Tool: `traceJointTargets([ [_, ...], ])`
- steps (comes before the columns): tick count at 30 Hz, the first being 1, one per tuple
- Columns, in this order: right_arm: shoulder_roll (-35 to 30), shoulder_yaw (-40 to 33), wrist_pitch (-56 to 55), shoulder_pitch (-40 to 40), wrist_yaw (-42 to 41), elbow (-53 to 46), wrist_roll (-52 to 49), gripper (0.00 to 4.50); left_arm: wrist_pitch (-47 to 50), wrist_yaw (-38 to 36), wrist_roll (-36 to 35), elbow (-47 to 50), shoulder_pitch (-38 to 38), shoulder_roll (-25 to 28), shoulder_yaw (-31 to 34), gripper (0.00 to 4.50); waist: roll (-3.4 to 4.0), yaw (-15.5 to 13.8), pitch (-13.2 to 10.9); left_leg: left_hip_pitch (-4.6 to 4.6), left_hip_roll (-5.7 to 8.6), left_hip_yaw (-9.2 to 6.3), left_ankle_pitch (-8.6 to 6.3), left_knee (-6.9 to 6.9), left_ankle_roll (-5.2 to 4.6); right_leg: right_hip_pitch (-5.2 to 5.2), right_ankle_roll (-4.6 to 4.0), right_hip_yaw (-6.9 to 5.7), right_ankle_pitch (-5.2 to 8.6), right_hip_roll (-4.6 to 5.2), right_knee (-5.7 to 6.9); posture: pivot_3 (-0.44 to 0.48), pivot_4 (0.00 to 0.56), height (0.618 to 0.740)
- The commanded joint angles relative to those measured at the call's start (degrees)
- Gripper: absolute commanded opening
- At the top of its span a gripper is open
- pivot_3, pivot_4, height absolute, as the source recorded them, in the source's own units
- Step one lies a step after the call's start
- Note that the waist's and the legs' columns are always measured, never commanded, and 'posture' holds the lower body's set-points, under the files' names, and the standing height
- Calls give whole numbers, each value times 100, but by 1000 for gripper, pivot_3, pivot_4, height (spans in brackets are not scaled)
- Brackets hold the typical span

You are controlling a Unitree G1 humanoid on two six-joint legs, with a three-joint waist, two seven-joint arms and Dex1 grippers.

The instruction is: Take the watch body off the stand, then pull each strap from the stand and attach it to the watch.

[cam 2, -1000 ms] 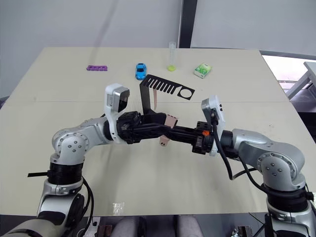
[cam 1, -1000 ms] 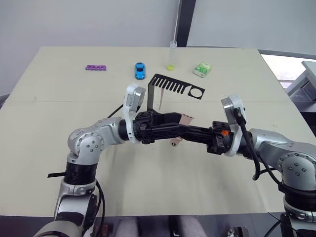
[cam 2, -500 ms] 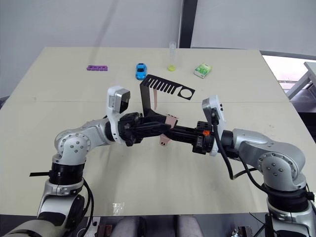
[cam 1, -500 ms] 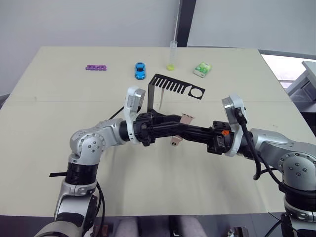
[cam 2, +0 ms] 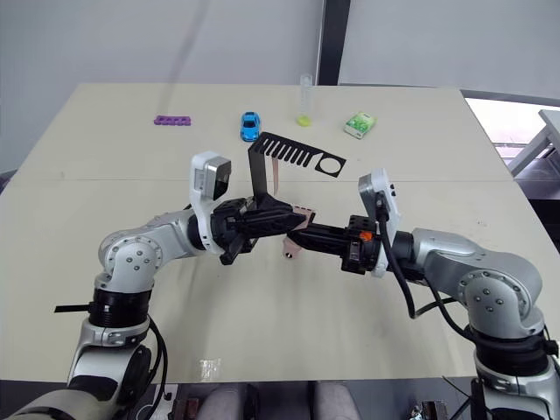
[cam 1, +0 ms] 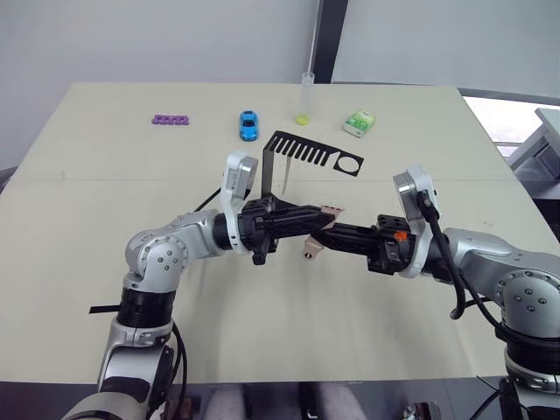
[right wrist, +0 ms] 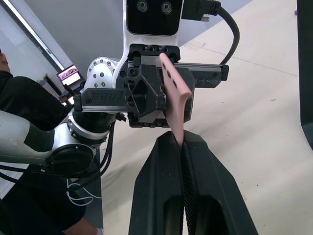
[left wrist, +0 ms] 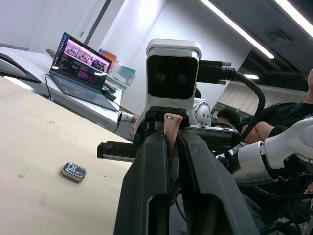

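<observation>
Beige table (cam 1: 105, 175) w/ stand (cam 1: 308, 156), both tools (cam 1: 317, 220) (cam 1: 337, 234) pinching strap (right wrist: 175, 93), office bkgd w/ laptop (left wrist: 78, 68)

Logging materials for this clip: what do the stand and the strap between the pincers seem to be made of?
The black bent stand looks like thin sheet metal, matt black: flat, sharp slots and a crisp fold. The pinkish-tan flat strap looks like soft rubber or silicone, matt, with punched holes and a slight curve; which exactly cannot be told.

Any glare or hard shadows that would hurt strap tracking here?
Left eye view: table evenly lit with soft shadows only; the daylight patch past its right edge is blown out. Left wrist view: bright ceiling strips above the strap. Right wrist view: strap evenly lit, no glare.
</observation>
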State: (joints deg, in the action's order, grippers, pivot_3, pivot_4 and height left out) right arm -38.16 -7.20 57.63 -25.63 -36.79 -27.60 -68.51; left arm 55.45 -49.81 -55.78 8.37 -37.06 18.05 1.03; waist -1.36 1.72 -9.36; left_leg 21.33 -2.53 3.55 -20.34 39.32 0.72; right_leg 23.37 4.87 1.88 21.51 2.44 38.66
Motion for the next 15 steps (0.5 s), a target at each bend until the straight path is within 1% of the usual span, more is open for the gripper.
traceJointTargets([
  [1, -86, -155, -52, -93, 46, -98, -108, 0, -93, -30, 12, 185, 4, -27, -76, 283, 0, 4, 0, 0, 0, 0, 0, 0, 0, 0, 0, 0, 0, 0, 1, 0, 150, 740],
  [15, -78, -160, -48, -111, 85, -128, -151, 0, -243, -111, 208, 180, 77, -5, -246, 283, 0, 3, 0, 0, 0, 0, 0, 0, 0, 0, 0, 0, 0, 0, -1, 0, 150, 740],
])
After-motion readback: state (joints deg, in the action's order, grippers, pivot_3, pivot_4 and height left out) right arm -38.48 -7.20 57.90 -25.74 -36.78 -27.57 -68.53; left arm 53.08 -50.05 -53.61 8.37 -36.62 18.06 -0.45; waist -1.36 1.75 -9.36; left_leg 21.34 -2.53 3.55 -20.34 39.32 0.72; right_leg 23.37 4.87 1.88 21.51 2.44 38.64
